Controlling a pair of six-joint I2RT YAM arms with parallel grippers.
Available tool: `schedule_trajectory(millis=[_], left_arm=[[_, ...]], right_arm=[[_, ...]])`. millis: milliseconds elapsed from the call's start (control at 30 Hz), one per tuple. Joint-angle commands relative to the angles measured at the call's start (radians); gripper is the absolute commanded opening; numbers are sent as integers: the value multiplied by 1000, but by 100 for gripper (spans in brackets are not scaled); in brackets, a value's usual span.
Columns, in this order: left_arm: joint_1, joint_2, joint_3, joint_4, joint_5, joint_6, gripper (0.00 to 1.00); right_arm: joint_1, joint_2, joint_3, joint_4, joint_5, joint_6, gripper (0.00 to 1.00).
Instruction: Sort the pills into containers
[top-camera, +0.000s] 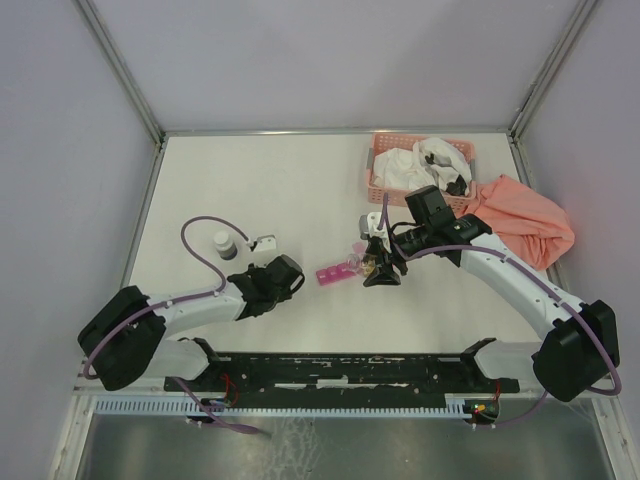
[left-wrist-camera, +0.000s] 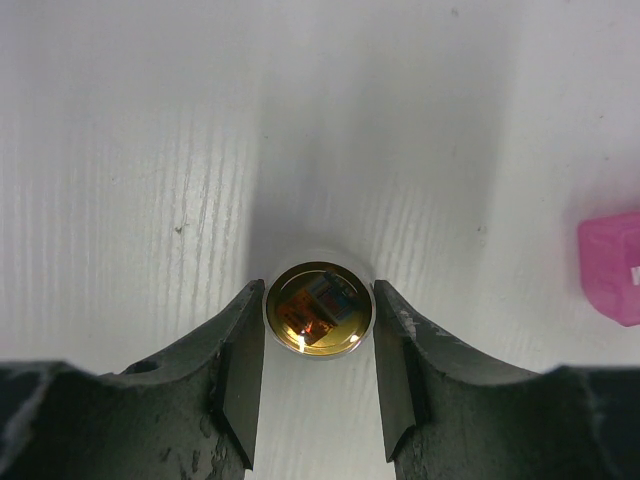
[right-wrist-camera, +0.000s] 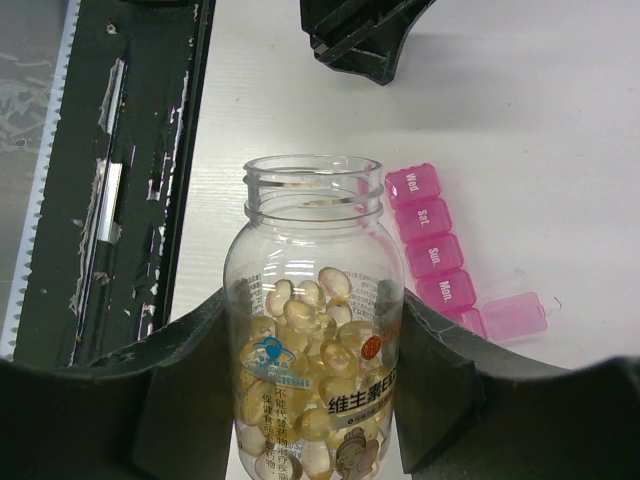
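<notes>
My right gripper (top-camera: 378, 268) is shut on a clear, uncapped bottle (right-wrist-camera: 313, 270) holding several yellow softgel pills (right-wrist-camera: 320, 330). Its fingers (right-wrist-camera: 180, 400) press both sides of the bottle. The pink strip of containers (right-wrist-camera: 430, 240) lies just right of the bottle's mouth, with day labels on its shut lids and one lid (right-wrist-camera: 512, 315) flipped open at the near end. In the top view the strip (top-camera: 333, 271) lies between the two grippers. My left gripper (left-wrist-camera: 318, 295) is shut on a round white bottle cap (left-wrist-camera: 319, 312) with a gold inside, held at its fingertips; the strip's end (left-wrist-camera: 612, 265) shows at the right.
A small white-capped bottle (top-camera: 226, 245) stands left of centre. A salmon basket (top-camera: 415, 165) with white items sits at the back right, an orange cloth (top-camera: 520, 220) beside it. The black rail (top-camera: 350, 372) runs along the near edge.
</notes>
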Motion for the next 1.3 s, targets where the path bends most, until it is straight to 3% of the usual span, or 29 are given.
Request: schedule_trajectory(millis=[0,267,533,800,933,1133,1267], left_arm=[[4,20,38,-19,-52,33,18],[4,7,23,-15,-55,50,37],[4,-86,16,-27,2,56,76],[5,-331,-13,52,174,167,82],[4,-485,-81,190,310,263,86],[5,-672,-134,353,396,322,94],[4,-678,-98,380,425,350,94]], right_arm=[[-5,-3,41,29,-13,5,2],[-15,-11,41,29,-24,11,2],[-39,-24,43,40,-57,34,2],[-101,-67,47,76,-127,95,2],[-185,-155,15,269,-139,318,2],[-346,-242,48,642,-71,686,3],[-481,-186,120,1046,-32,1176,4]])
